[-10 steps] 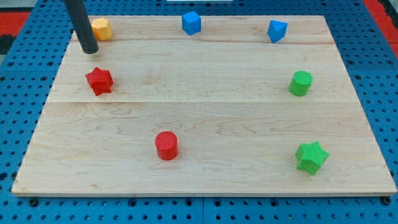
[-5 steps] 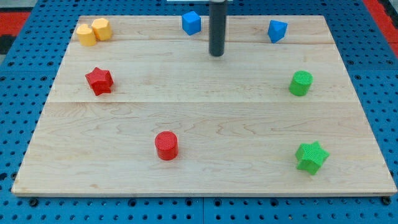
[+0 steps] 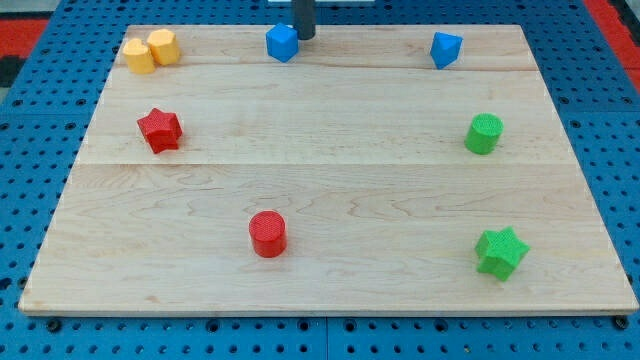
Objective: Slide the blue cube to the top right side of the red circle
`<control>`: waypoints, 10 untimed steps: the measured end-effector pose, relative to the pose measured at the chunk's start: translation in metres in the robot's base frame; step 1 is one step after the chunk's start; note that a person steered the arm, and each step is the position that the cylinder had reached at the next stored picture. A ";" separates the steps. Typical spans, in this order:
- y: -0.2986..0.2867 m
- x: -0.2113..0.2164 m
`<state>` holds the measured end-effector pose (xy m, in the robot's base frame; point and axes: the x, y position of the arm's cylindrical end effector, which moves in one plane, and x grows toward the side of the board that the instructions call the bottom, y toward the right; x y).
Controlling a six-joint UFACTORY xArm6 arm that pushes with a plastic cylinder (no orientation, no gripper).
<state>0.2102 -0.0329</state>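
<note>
Presently: wooden board (image 3: 330, 190), top edge. Blue cube (image 3: 282, 43) sits just left of centre there, my tip (image 3: 304, 37) touching or just beside its right face. The rod carries no jaws, so nothing opens or grips. Red circle (image 3: 267, 233), a short cylinder, lies well apart toward the view's bottom, slightly left of the cube. Second blue block (image 3: 445, 48), wedge-like, stands at top right.

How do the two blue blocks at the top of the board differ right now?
The blue cube is boxy; the other blue block looks wedge-like and tilted. The cube sits left of centre with my tip against its right side; the wedge-like block sits far right, with nothing near it. Both are the same blue, along the top edge.
</note>
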 end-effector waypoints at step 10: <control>0.070 0.315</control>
